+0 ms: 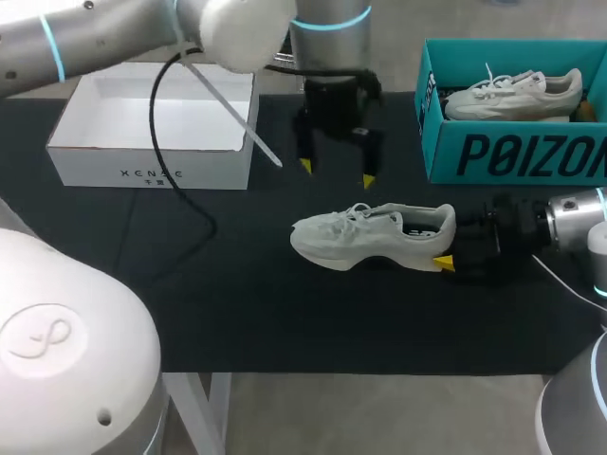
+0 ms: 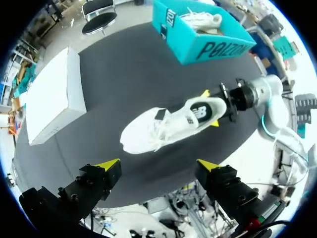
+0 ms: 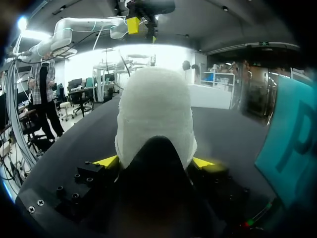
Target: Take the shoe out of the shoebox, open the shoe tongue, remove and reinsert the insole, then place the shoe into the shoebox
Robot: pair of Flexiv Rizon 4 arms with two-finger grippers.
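Heel pinned, tongue next: the white shoe (image 1: 370,235) stands on its sole on the black mat (image 1: 237,303), out of the teal shoebox (image 1: 512,156) and just in front of it. Your right gripper (image 1: 446,248) is closed on the heel, a yellow tip on either side. Your left gripper (image 1: 337,173) hangs above the shoe, its fingers spread wide, holding and touching nothing. To open the tongue well, lower the left gripper at the collar, pinch only the tongue's top edge, stay clear of the laces, and lift toward the toe while the right gripper braces the heel.
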